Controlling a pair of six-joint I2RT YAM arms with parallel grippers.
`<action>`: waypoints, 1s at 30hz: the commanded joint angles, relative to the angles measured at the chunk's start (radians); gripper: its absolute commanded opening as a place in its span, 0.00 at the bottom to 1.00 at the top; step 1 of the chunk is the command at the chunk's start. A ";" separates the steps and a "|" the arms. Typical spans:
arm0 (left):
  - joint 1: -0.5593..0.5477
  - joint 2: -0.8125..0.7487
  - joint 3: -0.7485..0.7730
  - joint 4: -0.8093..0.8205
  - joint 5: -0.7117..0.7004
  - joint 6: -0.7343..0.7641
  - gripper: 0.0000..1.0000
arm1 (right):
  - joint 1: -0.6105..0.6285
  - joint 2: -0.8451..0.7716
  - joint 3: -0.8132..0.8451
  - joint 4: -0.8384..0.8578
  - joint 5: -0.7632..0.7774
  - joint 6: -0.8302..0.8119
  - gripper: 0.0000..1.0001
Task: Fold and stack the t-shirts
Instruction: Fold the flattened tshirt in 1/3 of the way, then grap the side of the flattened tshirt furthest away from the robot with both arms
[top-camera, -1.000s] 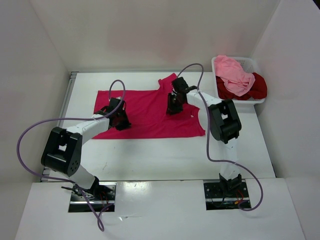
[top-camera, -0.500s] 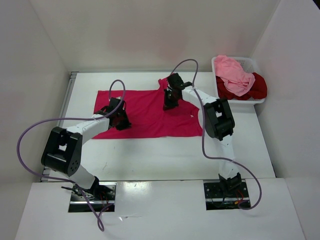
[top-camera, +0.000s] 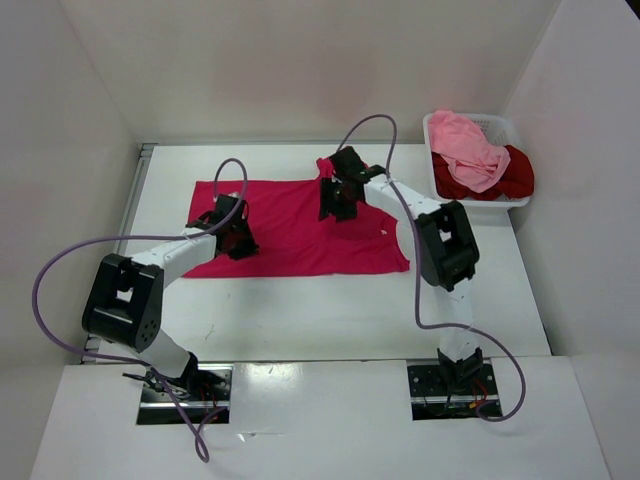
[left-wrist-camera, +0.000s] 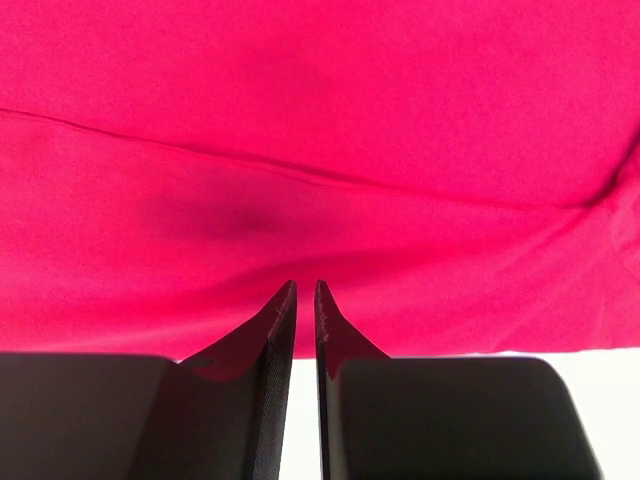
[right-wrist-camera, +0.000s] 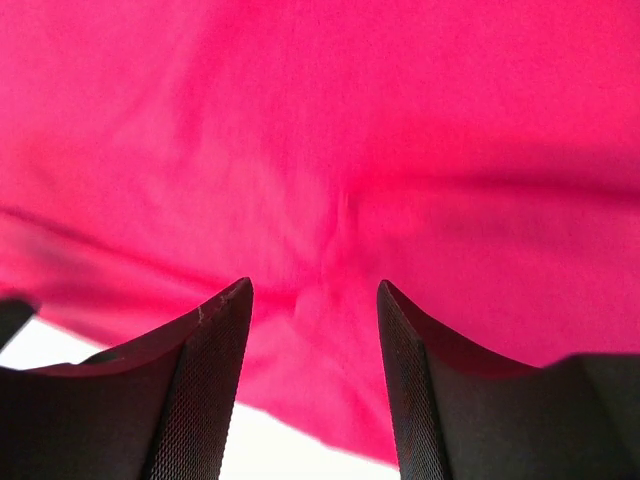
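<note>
The bright crimson-pink t-shirt lies spread flat on the white table. My left gripper rests low over its left part, near the front hem. In the left wrist view the left gripper is shut with only a thin slit and no cloth between the jaws, over the shirt. My right gripper is over the shirt's upper middle, by the raised sleeve. In the right wrist view the right gripper is open above wrinkled cloth. The light pink t-shirt and the dark red t-shirt lie in the basket.
A white mesh basket stands at the back right corner of the table. White walls close in the table on the left, back and right. Purple cables loop from both arms over the table.
My right gripper has moved left and toward the back along the shirt, and the raised sleeve has stayed in place. My left gripper has edged slightly left and back.
</note>
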 joint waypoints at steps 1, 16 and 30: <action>0.062 -0.023 0.008 -0.001 0.012 0.030 0.19 | 0.001 -0.184 -0.103 0.060 0.034 0.039 0.59; 0.163 0.117 -0.039 0.036 0.163 -0.034 0.18 | 0.001 -0.337 -0.652 0.277 0.005 0.214 0.03; 0.372 -0.062 -0.201 -0.142 0.240 0.007 0.22 | 0.001 -0.636 -1.023 0.195 -0.003 0.373 0.02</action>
